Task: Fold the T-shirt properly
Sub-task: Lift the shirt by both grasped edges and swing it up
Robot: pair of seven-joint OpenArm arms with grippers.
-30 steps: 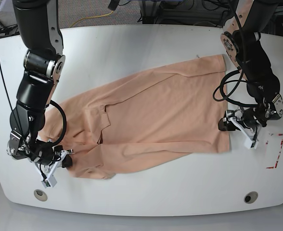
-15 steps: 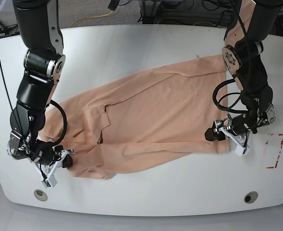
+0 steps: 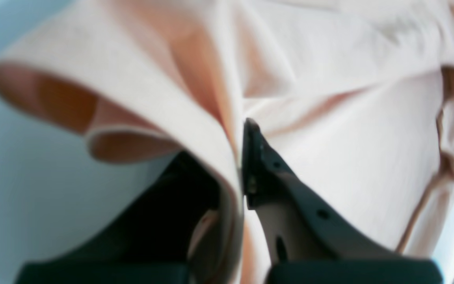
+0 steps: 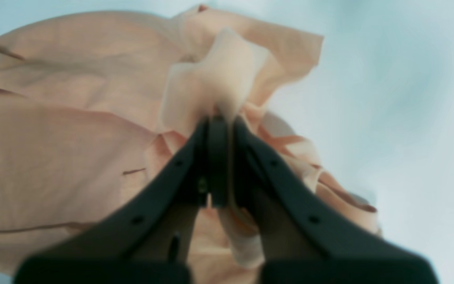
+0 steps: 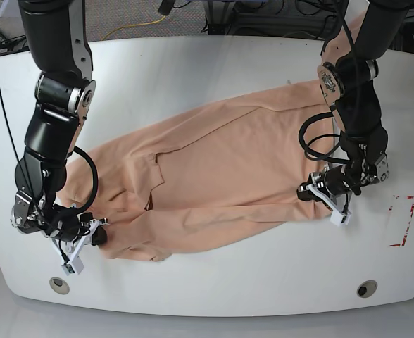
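Note:
The peach T-shirt [image 5: 221, 176] lies spread diagonally across the white table [image 5: 193, 70], with its collar end toward the lower left. My left gripper [image 5: 318, 191] is at the shirt's lower right hem corner. In the left wrist view that gripper [image 3: 239, 157] is shut on a fold of the T-shirt [image 3: 349, 138], and the cloth drapes over one finger. My right gripper [image 5: 94, 238] sits at the shirt's lower left edge. The right wrist view shows this gripper [image 4: 220, 118] shut on a bunched bit of the T-shirt [image 4: 53, 138].
A red-marked rectangle [image 5: 403, 222] is on the table right of the left gripper. Two round fittings [image 5: 59, 285] [image 5: 367, 289] sit near the front edge. Cables [image 5: 143, 27] lie on the floor behind the table.
My left gripper has moved leftward in the base view, drawing the shirt's lower right corner inward. The right gripper has stayed in place.

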